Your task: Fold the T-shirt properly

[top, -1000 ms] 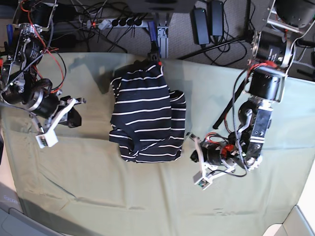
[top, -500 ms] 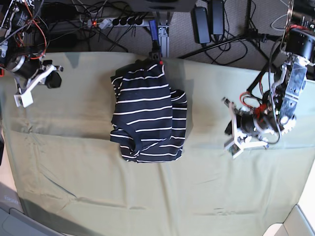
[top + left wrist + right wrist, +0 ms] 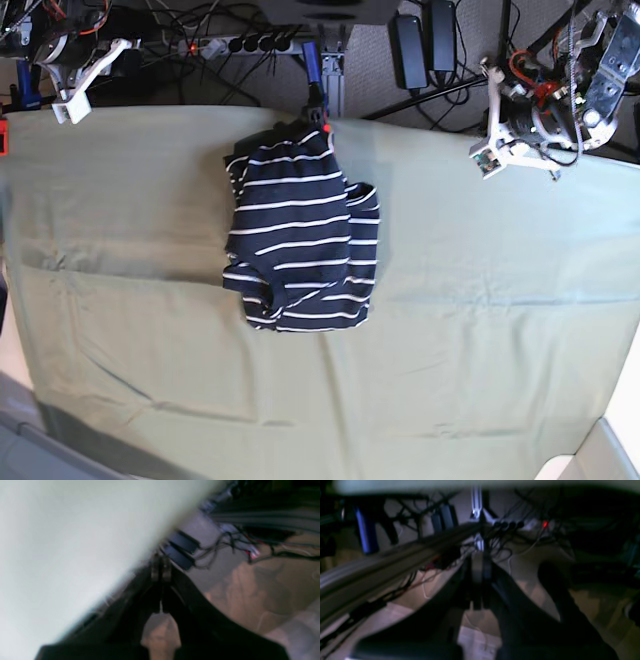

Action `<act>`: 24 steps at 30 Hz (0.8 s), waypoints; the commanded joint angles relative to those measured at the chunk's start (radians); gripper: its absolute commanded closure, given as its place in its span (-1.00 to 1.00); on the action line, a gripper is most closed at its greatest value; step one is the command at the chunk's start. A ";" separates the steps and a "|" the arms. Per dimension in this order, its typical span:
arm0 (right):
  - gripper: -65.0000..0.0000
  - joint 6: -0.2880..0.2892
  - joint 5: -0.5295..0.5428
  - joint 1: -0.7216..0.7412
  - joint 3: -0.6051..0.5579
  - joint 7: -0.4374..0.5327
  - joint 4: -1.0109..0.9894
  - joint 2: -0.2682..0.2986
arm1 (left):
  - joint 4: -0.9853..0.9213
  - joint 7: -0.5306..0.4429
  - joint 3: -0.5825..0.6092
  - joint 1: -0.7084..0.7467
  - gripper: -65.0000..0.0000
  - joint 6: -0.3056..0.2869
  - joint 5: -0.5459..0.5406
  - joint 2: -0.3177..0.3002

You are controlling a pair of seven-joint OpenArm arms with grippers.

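Note:
The T-shirt (image 3: 300, 240), dark navy with thin white stripes, lies folded into a compact upright rectangle at the back centre of the table. It does not show in either wrist view. My left gripper (image 3: 492, 130) is raised at the back right edge, well away from the shirt. In the left wrist view its fingers (image 3: 160, 567) meet and hold nothing. My right gripper (image 3: 85, 80) is raised at the back left corner. In the right wrist view its fingers (image 3: 478, 565) also meet, empty, and point over the cables behind the table.
A pale green cloth (image 3: 450, 350) covers the table, with creases at the front left. Behind the back edge are a power strip (image 3: 235, 45), a blue clamp (image 3: 312, 60), black power adapters (image 3: 420, 45) and loose cables.
Both arms have pulled away from the shirt's sides and swung up to the table's back corners. The folded shirt has not moved.

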 commanded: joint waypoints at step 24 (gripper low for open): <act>1.00 0.032 -0.203 -0.047 -0.068 0.039 -0.849 -0.002 | -1.038 -0.035 -0.048 0.090 1.00 0.000 0.057 0.248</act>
